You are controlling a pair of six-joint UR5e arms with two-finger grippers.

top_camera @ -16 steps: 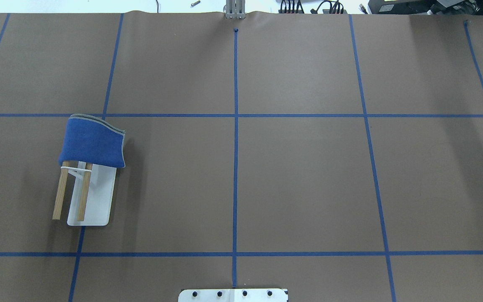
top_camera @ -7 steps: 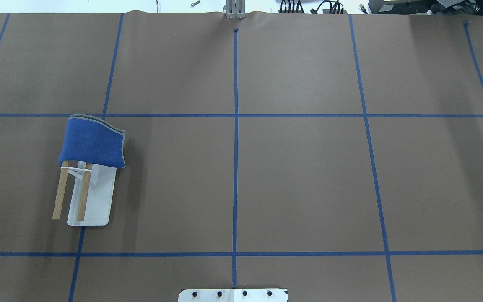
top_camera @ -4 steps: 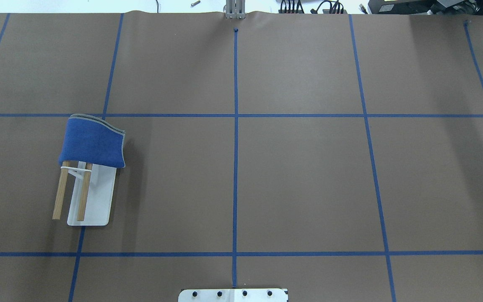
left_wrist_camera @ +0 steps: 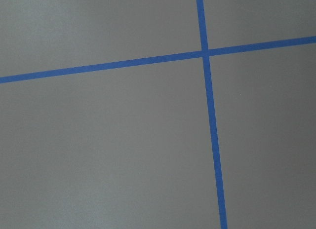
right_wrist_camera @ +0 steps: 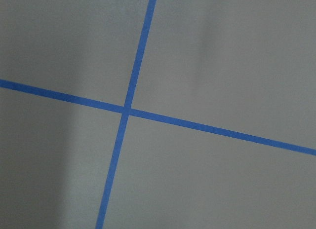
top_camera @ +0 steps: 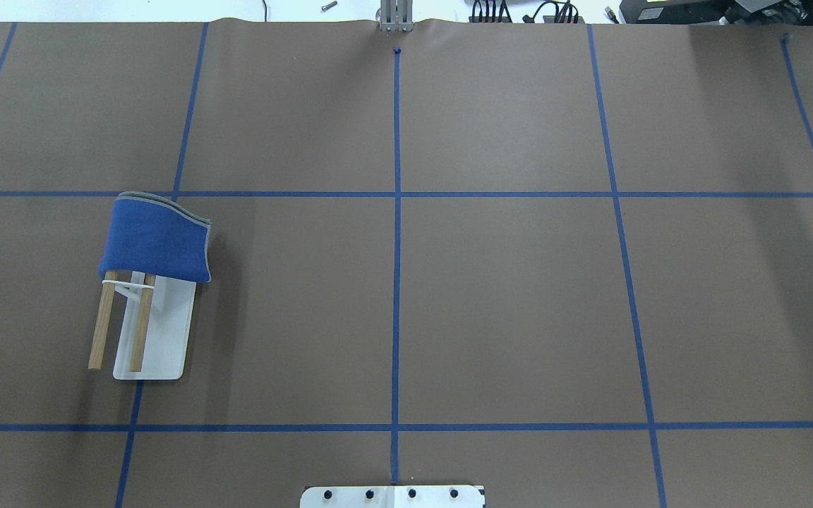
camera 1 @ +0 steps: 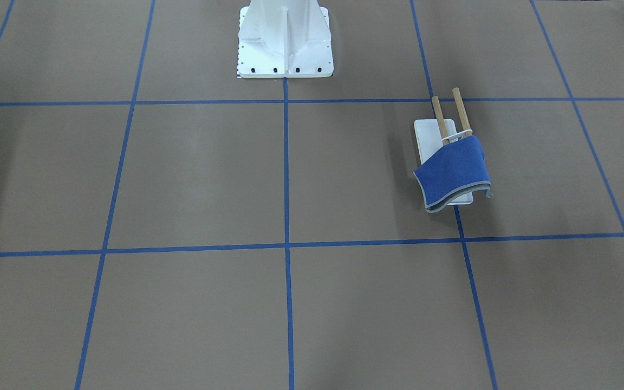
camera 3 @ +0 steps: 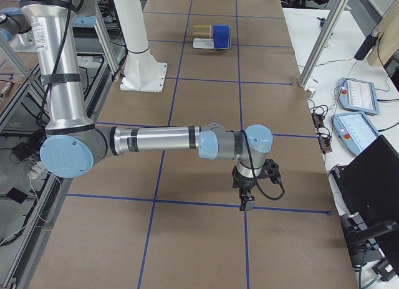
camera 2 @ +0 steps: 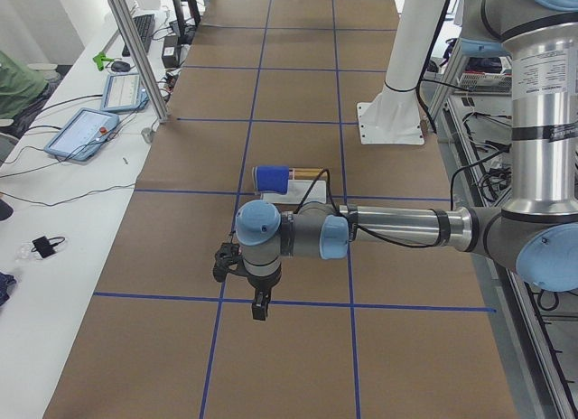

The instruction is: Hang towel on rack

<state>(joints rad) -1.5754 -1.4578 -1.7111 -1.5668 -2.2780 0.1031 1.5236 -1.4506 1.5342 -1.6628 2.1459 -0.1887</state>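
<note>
The blue towel [top_camera: 156, 240] is draped over the far ends of the rack's two wooden dowels [top_camera: 103, 328]. The rack's white base [top_camera: 163, 339] stands on the left half of the table. Both also show in the front-facing view, towel [camera 1: 453, 170] and base [camera 1: 426, 138]. My left gripper [camera 2: 259, 306] shows only in the exterior left view, above the table and apart from the rack; I cannot tell if it is open or shut. My right gripper [camera 3: 246, 205] shows only in the exterior right view, far from the rack; I cannot tell its state. Both wrist views show only brown table and blue tape.
The white bolted pedestal [camera 1: 285, 38] stands at the robot's side of the table. Blue tape lines [top_camera: 396, 247] cross the brown table cover. Tablets and cables [camera 2: 86, 130] lie on the white bench beyond the far edge, with metal frame posts [camera 3: 321, 37] beside it.
</note>
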